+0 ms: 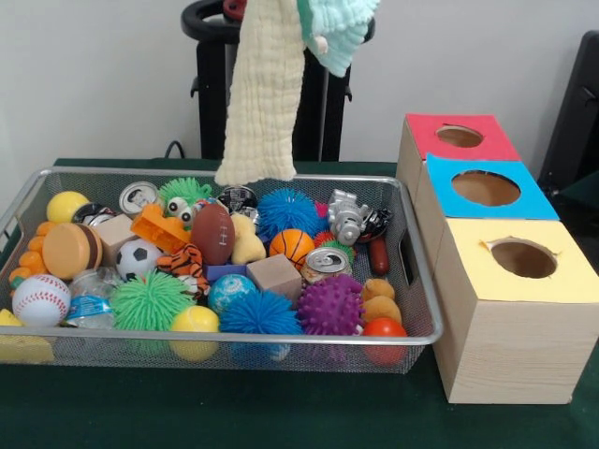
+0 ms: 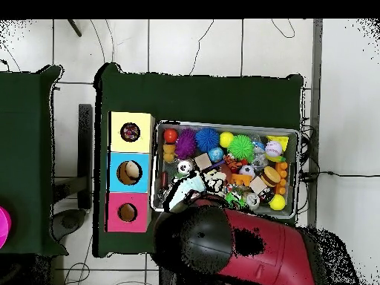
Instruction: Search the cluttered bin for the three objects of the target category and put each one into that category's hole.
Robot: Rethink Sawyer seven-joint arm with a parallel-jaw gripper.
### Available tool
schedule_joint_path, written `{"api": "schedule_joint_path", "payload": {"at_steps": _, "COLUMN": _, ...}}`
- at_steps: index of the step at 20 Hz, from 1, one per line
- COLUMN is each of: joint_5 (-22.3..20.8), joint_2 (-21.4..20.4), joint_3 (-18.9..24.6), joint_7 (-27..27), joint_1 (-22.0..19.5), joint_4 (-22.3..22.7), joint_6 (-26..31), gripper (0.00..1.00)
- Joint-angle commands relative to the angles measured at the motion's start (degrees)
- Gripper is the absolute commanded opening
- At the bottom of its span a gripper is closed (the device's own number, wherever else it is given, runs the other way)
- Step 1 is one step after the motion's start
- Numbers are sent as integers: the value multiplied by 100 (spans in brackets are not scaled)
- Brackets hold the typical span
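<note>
The cream waffle-weave cloth (image 1: 264, 94) hangs straight down from the top edge over the back of the wire mesh bin (image 1: 234, 334), its lower end just above the toys. The pale teal cloth (image 1: 342, 33) hangs bunched beside it, higher up. Both are held from above the picture, where my gripper is out of sight. In the overhead view my red and black arm (image 2: 237, 249) reaches over the bin's (image 2: 297, 174) near left corner, with the teal cloth (image 2: 190, 184) showing at its tip. The yellow-topped hole (image 1: 523, 258) is to the right. From overhead something dotted lies inside the yellow-topped hole (image 2: 130, 132).
The bin is full of spiky rubber balls, sports balls, cans, blocks and toy food. The blue-topped hole (image 1: 485, 188) and the red-topped hole (image 1: 460, 137) are in the boxes behind the yellow one. A black stand (image 1: 211, 84) rises behind the bin.
</note>
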Motion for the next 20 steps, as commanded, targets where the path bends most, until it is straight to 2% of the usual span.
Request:
{"api": "schedule_joint_path", "payload": {"at_steps": 1, "joint_5": -18, "joint_2": -8, "joint_3": 708, "joint_7": -1102, "joint_1": -212, "joint_4": 641, "joint_6": -103, "gripper": 0}}
{"api": "schedule_joint_path", "payload": {"at_steps": 20, "joint_5": -138, "joint_2": -138, "joint_3": 977, "joint_7": -999, "joint_1": -400, "joint_4": 743, "joint_6": -125, "gripper": 0}}
